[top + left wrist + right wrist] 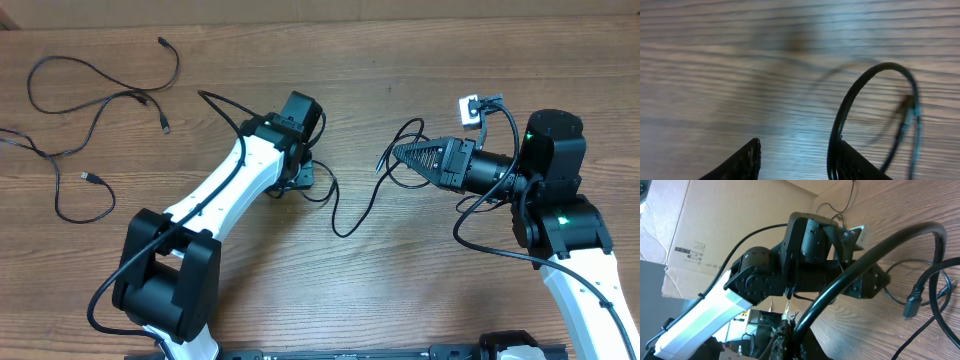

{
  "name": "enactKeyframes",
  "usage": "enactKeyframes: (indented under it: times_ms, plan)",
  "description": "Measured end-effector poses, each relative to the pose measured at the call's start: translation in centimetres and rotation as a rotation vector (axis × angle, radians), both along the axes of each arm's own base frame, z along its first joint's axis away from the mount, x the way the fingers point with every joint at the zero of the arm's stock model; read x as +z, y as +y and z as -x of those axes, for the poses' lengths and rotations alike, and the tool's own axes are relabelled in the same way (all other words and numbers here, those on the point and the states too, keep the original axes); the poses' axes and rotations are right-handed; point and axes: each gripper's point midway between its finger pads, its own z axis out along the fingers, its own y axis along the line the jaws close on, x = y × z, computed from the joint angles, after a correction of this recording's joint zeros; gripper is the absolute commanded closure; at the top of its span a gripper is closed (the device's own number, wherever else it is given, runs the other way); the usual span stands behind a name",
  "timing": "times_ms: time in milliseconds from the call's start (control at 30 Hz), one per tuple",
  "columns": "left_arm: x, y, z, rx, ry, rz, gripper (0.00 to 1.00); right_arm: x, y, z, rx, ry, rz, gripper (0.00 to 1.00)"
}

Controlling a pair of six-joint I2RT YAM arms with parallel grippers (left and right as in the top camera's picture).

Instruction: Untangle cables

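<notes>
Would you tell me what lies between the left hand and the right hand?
In the overhead view, a thin black cable droops in a loop over bare wood between the left hand and the right hand.

Brown wood-grain tabletop (420,300), grain running left–right; pale bluish glare patch (805,142) on surface. Bkgd, right wrist view: large tan cardboard box (715,220) w/ small printed label (692,247).

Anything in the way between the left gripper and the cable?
Nothing visible. The thin black cable loops up right against the inner side of one finger of the left gripper, with only bare wooden table between.
</notes>
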Motion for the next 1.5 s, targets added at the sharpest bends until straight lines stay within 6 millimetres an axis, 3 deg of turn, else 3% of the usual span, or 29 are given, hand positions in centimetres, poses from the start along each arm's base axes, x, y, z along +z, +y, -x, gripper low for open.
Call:
enactKeyframes:
  times_ms: [333,467,567,667,800,900,1200,1300,1500]
  plan:
    - [0.1,6.6,1.5,0.154,0.117,-0.096,0.56,-0.2,-0.2,-0.4,-0.025,0.000,0.013,0.96]
    - [1.7,8.7,1.7,0.207,0.155,-0.114,0.57,-0.4,-0.4,-0.7,-0.048,0.001,0.025,0.96]
    - [3.6,9.2,0.8,0.230,0.136,-0.103,0.52,-0.5,-0.6,-0.9,-0.062,0.001,0.032,0.96]
    - [5.0,8.3,-0.4,0.229,0.104,-0.047,0.46,-0.6,-0.7,-1.1,-0.072,0.000,0.037,0.96]
    - [5.5,5.4,-1.1,0.196,0.103,0.109,0.42,-0.7,-0.8,-1.3,-0.086,-0.001,0.044,0.96]
    - [5.4,3.4,-1.2,0.154,0.105,0.186,0.31,-0.7,-0.9,-1.3,-0.091,-0.001,0.046,0.96]
    - [2.4,-2.5,-0.3,0.073,0.097,0.258,0.29,-0.7,-0.9,-1.4,-0.094,-0.001,0.048,0.96]
    - [0.9,-3.0,-0.5,0.100,0.091,0.253,0.30,-0.7,-0.9,-1.4,-0.095,0.000,0.048,0.96]
    - [-2.1,-2.2,-0.9,0.181,0.093,0.188,0.31,-0.7,-0.9,-1.4,-0.095,0.000,0.048,0.96]
